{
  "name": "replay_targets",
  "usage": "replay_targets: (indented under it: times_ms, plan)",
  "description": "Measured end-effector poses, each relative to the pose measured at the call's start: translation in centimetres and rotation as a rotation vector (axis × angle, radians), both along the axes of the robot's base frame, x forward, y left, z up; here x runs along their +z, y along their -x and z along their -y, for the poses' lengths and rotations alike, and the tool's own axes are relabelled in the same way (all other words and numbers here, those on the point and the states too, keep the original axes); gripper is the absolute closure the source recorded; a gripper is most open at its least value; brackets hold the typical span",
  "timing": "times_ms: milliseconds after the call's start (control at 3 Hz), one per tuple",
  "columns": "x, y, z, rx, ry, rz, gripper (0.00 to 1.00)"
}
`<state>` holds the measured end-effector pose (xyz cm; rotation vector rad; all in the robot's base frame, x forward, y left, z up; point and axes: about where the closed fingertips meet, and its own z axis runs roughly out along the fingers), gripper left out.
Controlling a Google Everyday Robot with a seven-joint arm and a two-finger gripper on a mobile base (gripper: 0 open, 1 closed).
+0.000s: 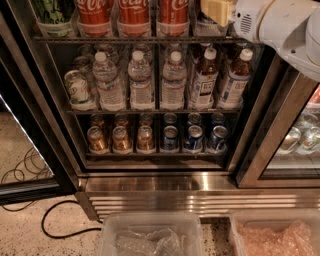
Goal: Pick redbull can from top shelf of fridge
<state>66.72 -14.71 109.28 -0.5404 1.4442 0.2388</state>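
The fridge [200, 200] stands open in front of me, with its ribbed steel base below. The top shelf [135, 39] runs along the upper edge of the view. It carries three red Coca-Cola cans [133, 12] and a green can [52, 12] in clear trays. My gripper [217, 10] is at the right end of the top shelf, just right of the Coca-Cola cans. The white arm [280, 25] comes in from the upper right. The redbull can is not visible; the gripper covers that end of the shelf.
The middle rack holds water bottles [141, 80] and tea bottles [232, 80]. The lower rack holds short gold and blue cans [170, 137]. A glass door [295, 145] stands at the right. Two clear bins [150, 235] sit at the bottom, and a black cable [55, 220] lies on the floor at left.
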Motion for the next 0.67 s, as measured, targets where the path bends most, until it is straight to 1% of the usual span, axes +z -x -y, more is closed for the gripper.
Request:
replay_targets:
  times_ms: [333,667]
  plan:
    - [0.25,-0.07,-0.03,0.002,0.000,0.012,1.00]
    - [0.95,0.04,0.03,0.001,0.001,0.038,1.00]
